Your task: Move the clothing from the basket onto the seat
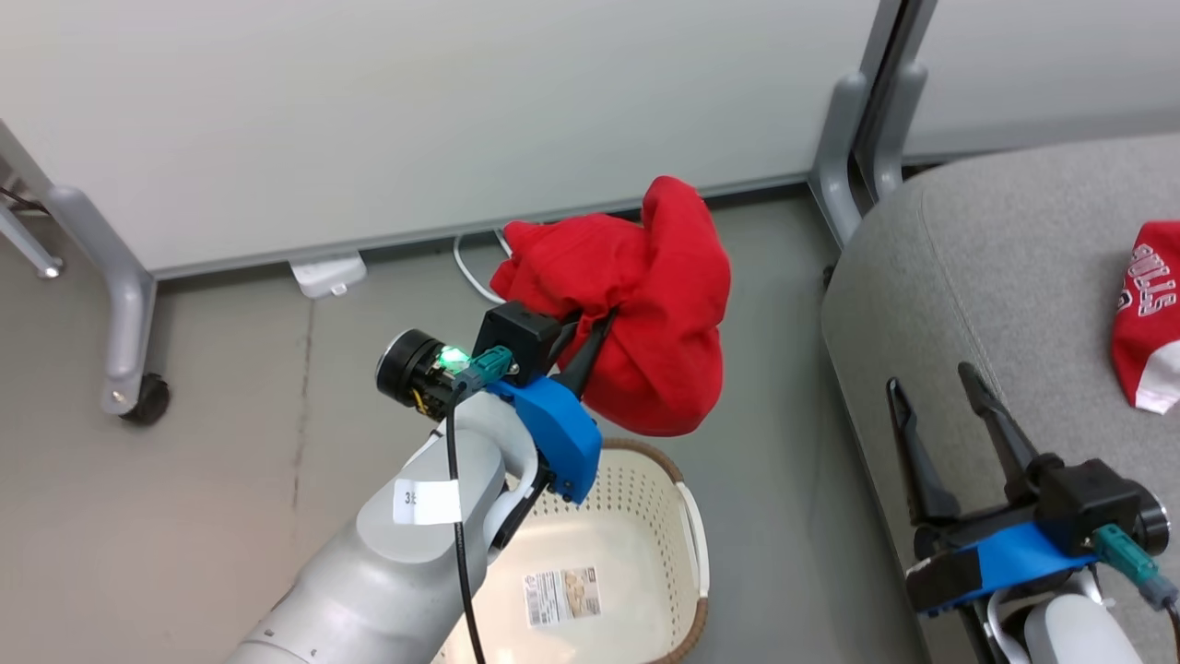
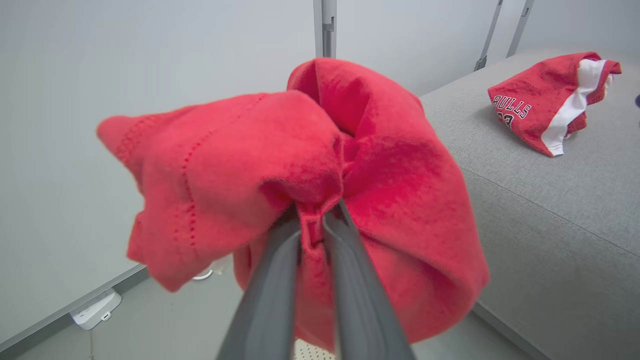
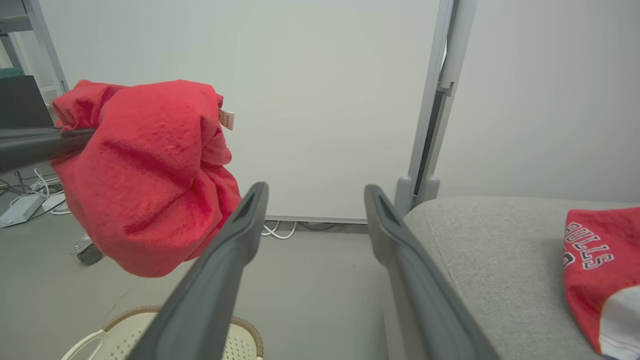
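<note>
At the far left a pale partition panel stands on a grey leg with a black wheel. A white plug block and a loop of white cable lie on the floor at its foot.

Next comes the left gripper, raised over the floor in front of the panel. Its 2 dark fingers are pressed close together, pinching a fold of a red garment. The garment hangs bunched in the air, clear of the floor; the left wrist view shows the cloth gathered into a tight knot where the fingertips bite, with a sleeve sticking out to one side. A small tag pokes from it in the right wrist view.

Below and just right of the raised arm sits the basket, cream with a brown rim, a label sticker on its floor. The garment hangs above its far edge.

Further right is the grey seat. The right gripper hovers over its near edge, fingers spread wide and holding nothing.

At the far right 1 red jersey with white trim and white lettering lies crumpled on the seat, well apart from both grippers
</note>
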